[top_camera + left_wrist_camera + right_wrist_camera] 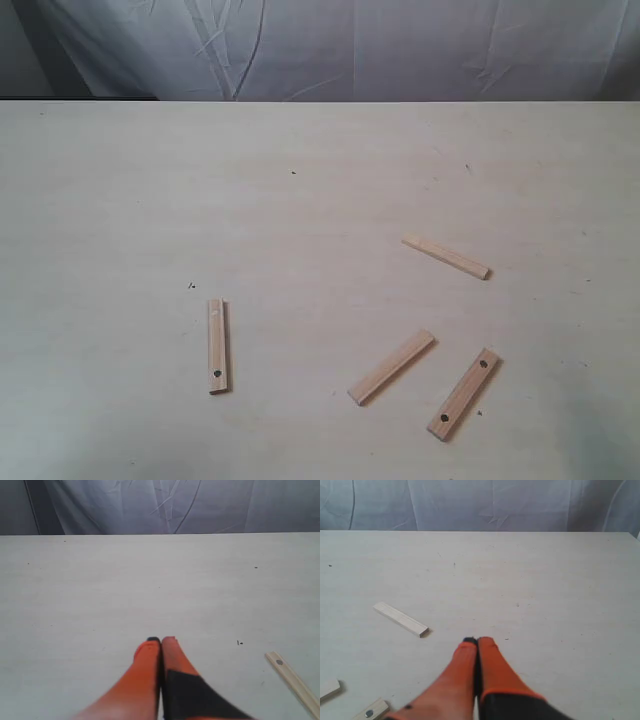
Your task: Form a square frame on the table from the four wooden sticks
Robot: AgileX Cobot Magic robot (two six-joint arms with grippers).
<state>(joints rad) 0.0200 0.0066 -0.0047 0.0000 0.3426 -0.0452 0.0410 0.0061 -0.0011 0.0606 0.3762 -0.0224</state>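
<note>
Four wooden sticks apart on the table, one lengthwise front-to-back, three diagonal; both jaws closed, empty.

No legible text or markings

Passable widely across table; flat obstacles only: one stick near left, three sticks fairly close together near right.
</note>
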